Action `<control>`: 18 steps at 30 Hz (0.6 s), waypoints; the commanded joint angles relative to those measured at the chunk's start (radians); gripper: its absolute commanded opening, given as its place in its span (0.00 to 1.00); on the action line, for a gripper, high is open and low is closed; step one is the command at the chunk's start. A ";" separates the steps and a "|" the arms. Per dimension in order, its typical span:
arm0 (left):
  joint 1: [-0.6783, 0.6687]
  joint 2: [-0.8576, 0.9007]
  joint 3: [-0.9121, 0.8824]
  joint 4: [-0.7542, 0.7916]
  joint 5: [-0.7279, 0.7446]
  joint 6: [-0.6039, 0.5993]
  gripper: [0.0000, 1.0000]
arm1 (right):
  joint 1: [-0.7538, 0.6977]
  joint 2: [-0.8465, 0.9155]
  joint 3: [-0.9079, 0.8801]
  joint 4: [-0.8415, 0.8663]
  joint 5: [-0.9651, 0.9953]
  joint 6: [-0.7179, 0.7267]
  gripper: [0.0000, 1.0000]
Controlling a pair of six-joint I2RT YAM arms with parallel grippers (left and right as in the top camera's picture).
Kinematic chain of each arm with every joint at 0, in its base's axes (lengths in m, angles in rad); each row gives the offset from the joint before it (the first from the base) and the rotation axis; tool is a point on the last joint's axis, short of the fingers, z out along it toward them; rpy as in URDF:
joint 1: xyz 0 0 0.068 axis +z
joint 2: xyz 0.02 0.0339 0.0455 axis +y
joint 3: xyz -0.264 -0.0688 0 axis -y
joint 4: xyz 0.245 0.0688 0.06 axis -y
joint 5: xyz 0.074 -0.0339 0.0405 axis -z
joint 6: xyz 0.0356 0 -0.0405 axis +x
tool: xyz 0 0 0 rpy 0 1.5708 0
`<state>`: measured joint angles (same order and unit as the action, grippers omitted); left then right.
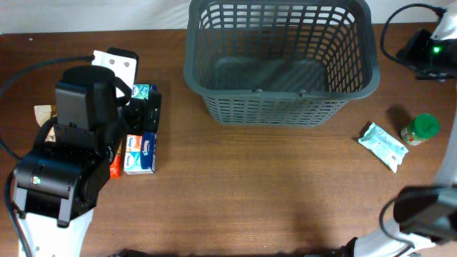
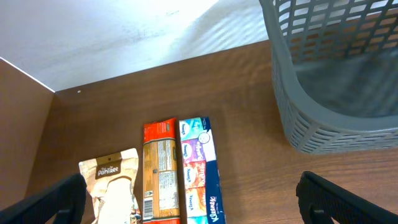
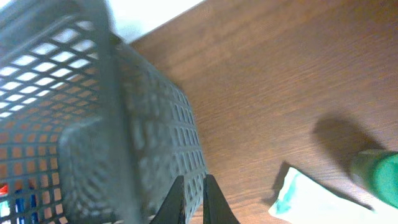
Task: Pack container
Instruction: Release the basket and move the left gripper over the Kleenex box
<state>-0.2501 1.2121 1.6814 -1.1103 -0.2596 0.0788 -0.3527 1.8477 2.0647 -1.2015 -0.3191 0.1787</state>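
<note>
1. My left gripper [image 2: 189, 185] hangs released, fingers wide apart, above the groceries at 9 o'clock. My right gripper [image 3: 194, 186] is clenched on nothing, beside the container's wall.
2. The container [image 1: 278, 111] stands at 12 o'clock.
3. A tissue box [image 2: 199, 174], red box [image 2: 160, 171] and bag [image 2: 112, 186] lie side by side.
4. A wipes pack [image 1: 383, 145] and green-lidded jar [image 1: 420, 130] sit at 3 o'clock.

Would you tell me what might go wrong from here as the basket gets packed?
The tissue pack and the red box lie pressed side by side below the open left end effector, so it may grab both or drag one. The basket has a tall rim that a carried item could clip. The green-lidded jar sits close beside the white packet and could be knocked.
</note>
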 commanded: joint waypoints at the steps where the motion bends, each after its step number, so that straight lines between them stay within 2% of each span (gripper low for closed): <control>1: 0.005 0.014 0.008 -0.008 -0.008 0.005 1.00 | 0.000 0.070 0.013 0.015 -0.066 0.014 0.04; 9: 0.005 0.055 0.008 -0.062 -0.006 0.005 1.00 | 0.004 0.138 0.013 0.081 -0.180 0.014 0.04; 18: 0.005 0.138 0.008 -0.091 -0.005 0.004 1.00 | 0.085 0.138 0.013 0.091 -0.179 0.010 0.04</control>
<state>-0.2501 1.3216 1.6814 -1.1942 -0.2596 0.0788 -0.3080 1.9827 2.0644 -1.1137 -0.4694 0.1856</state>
